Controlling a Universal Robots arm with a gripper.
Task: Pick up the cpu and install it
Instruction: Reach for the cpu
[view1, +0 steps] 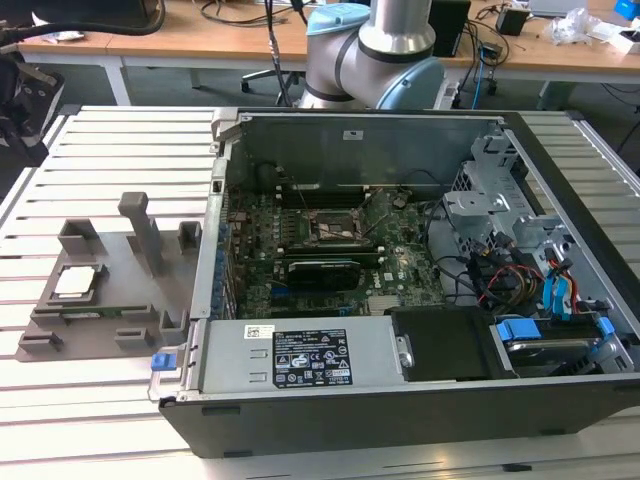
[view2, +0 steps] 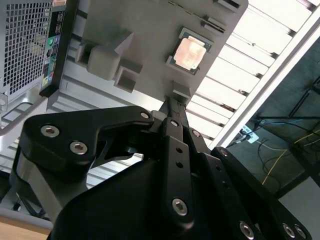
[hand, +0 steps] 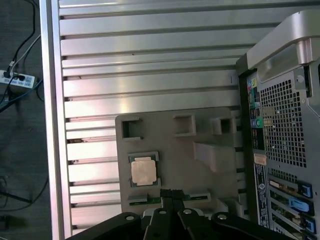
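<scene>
The cpu (view1: 80, 281) is a small silvery square chip lying flat in a recess of the grey plastic tray (view1: 110, 305), at the exterior view's left, beside the open computer case (view1: 400, 385). Both wrist views look down on the cpu (hand: 142, 170) (view2: 190, 53) from well above. My gripper (hand: 171, 194) (view2: 175, 102) hangs over the tray's edge a short way from the chip. Its black fingers are pressed together and hold nothing. On the motherboard inside the case sits the black square socket frame (view1: 335, 228).
The tray (hand: 170, 145) carries upright posts (view1: 140, 225) and several raised blocks around the chip. Both tray and case rest on a slatted metal table (view1: 60, 390). The arm's base (view1: 375, 50) stands behind the case. Cables and drive bays (view1: 530, 270) fill the case's right end.
</scene>
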